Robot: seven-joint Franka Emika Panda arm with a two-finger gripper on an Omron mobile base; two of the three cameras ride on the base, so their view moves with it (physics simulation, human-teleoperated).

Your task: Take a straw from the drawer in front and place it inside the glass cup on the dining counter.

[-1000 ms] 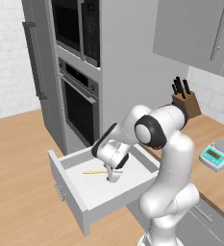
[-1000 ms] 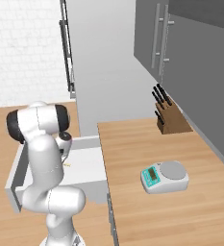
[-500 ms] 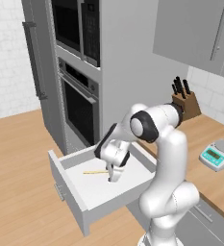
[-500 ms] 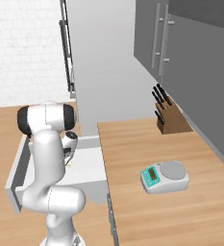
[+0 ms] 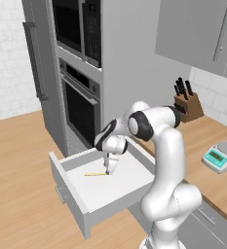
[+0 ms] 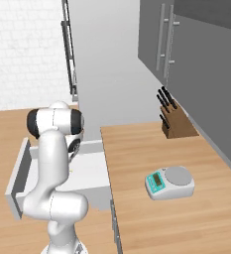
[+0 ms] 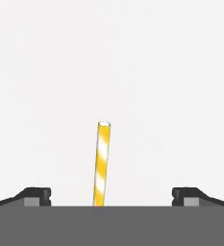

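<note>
The straw [image 7: 102, 163] is lying flat on the white floor of the pulled-out drawer [image 5: 81, 214], near its middle. We're hanging our gripper [image 7: 110, 196] right over 1 end, fingers spread wide and empty, straddling it for the pinch.

Knife block [image 6: 174, 121] at counter's back – scale [image 6: 169, 182] nearer front; wall oven [image 5: 81, 104], perhaps microwave above.

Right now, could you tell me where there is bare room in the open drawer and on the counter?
In the drawer, the white floor nearer its front is bare; the straw and open gripper crowd the middle. On the counter, bare wood lies between knife block and scale.
</note>
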